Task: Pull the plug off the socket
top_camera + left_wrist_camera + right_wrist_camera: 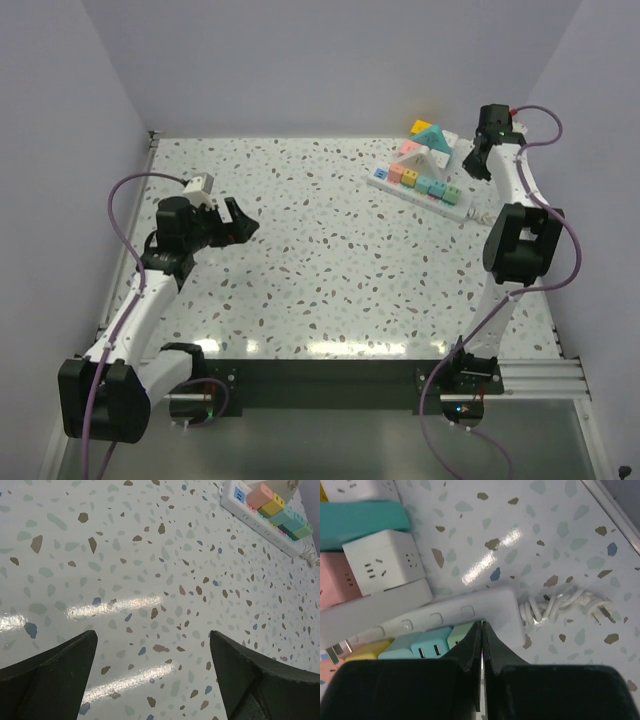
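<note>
Speckled bench (300, 260) fills the top view, with pale walls on three sides. Over its 9 o'clock side the left arm reaches in, and the left gripper (240, 222) hangs above bare surface. Its jaws are spread wide and hold nothing, and the left wrist view shows the two dark fingers (55, 675) far apart with only bench between them.

Along the 3 o'clock edge the right arm stretches up toward 2 o'clock. There the right gripper (478, 158) sits just beyond the far end of the power strip (420, 199). In the right wrist view its jaws are pressed together, tip against tip, with nothing between them. The tips lie over the cord end of the strip, just beside the green plug (462, 630). They touch neither the strip nor the plug.

That white strip lies aslant at about 2 o'clock on the bench. A row of coloured plugs (417, 181) stands in its sockets, all seated: pink, yellow, two teal, then green at the 4 o'clock end; the blue socket is empty. Just beyond the strip, toward 12 o'clock, a small cluster of blocks (427, 145) touches it, among them a white socket cube (385, 560) with a teal piece beside it. Off the strip's green end a short white cord (555, 605) lies bundled in a coil on the bench, its bare prongs (602, 612) pointing away from the strip.
</note>
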